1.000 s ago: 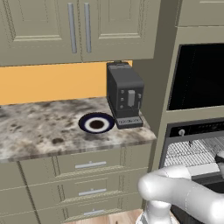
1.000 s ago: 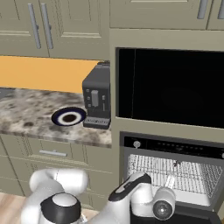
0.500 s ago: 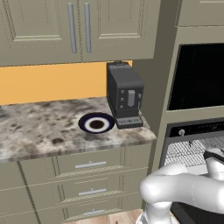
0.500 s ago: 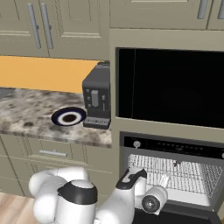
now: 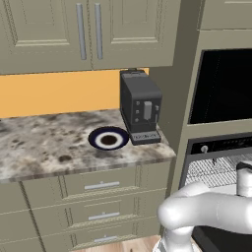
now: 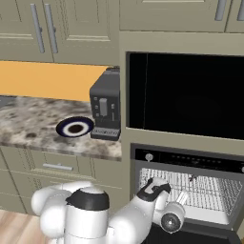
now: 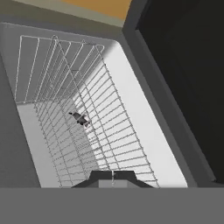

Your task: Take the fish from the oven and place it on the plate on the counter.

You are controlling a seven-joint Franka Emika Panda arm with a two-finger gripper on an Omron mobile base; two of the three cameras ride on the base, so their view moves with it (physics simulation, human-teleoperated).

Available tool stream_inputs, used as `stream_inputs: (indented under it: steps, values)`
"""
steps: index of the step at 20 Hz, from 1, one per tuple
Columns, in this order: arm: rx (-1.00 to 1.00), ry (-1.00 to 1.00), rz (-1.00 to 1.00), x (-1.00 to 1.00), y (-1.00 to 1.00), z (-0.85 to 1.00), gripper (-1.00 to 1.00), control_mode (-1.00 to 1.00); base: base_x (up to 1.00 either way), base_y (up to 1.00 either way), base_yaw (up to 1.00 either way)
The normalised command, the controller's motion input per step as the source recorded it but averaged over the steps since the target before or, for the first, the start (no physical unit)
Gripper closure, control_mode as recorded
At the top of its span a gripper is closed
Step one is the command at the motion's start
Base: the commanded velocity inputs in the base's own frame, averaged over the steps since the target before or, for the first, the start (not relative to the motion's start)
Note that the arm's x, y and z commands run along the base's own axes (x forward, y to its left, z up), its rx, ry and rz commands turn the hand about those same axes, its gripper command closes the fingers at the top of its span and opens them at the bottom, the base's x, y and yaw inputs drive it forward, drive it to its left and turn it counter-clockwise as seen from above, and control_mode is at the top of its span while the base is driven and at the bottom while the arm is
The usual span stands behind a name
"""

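Beige kitchen cabinets frame the open oven (image 6: 190, 190), with the robot's arm low in front of it.
On the granite counter (image 5: 44, 145) the plate (image 5: 109, 138) sits just beside a black coffee machine (image 5: 140, 106), its centre bare. Inside the oven, the fish (image 7: 79, 117) shows as a small dark shape on the wire rack (image 7: 83, 127). The gripper (image 7: 112, 175) points at the rack with jaws pressed together, holding nothing, apart from the fish.

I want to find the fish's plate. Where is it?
The plate sits on the granite counter, just left of the black coffee machine, to the left of the oven.
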Motion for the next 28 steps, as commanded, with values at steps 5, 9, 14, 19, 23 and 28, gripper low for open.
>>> stream_inputs:
  steps: [5,9,14,19,23,28]
  values:
    - [0.11,0.01,0.04,0.00,0.00,-0.16,1.00,-1.00,0.00,0.00,0.00]
    - [0.12,0.00,0.08,0.00,0.00,-0.26,1.00,-1.00,0.00,0.00,0.00]
    - [0.16,-0.05,0.08,0.02,0.00,-0.11,1.00,-1.00,0.00,0.00,0.00]
    - [0.16,-0.11,0.02,0.18,0.00,-0.22,1.00,-1.00,0.00,0.00,0.00]
    - [0.12,-0.11,0.00,0.30,0.00,-0.29,-1.00,-1.00,0.00,0.00,0.00]
    - [0.12,-0.09,0.00,0.33,0.00,-0.23,-1.00,-1.00,0.00,0.00,0.00]
